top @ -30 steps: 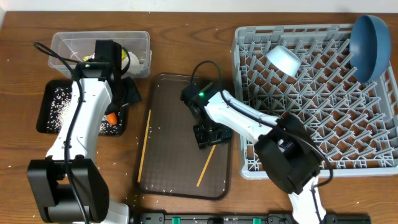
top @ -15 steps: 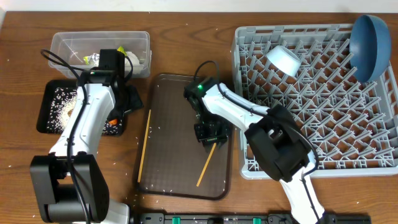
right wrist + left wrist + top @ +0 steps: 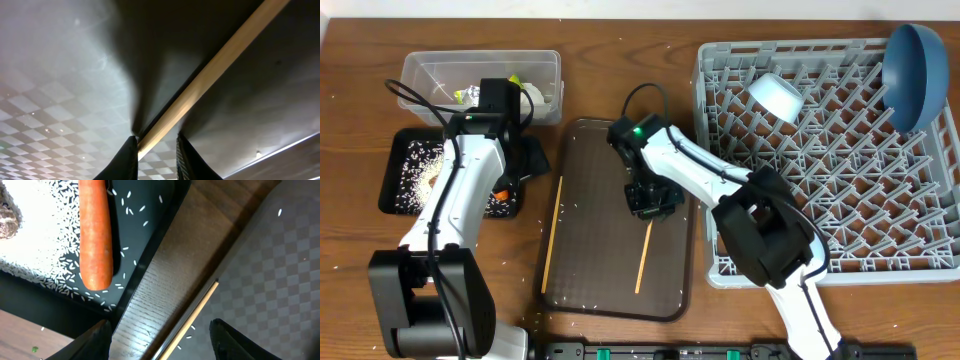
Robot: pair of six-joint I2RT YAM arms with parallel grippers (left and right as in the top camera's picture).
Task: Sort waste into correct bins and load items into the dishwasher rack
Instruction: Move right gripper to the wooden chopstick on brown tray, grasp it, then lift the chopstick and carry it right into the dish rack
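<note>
My right gripper is low over the dark-brown serving tray, closing on the top end of a wooden chopstick. In the right wrist view that chopstick runs between my fingertips. The second chopstick lies along the tray's left edge and shows in the left wrist view. My left gripper is open and empty above the table strip beside the black tray. That tray holds rice, the orange carrot and a brown lump.
The clear tub at the back left holds white tissue and a yellow-green wrapper. The grey rack on the right holds the blue bowl and a light bowl. Rice grains are scattered on the table.
My right gripper has moved up and left on the serving tray, and the chopstick's top end swung with it to a steeper angle. My left gripper shifted slightly away from the tub, then held still.
</note>
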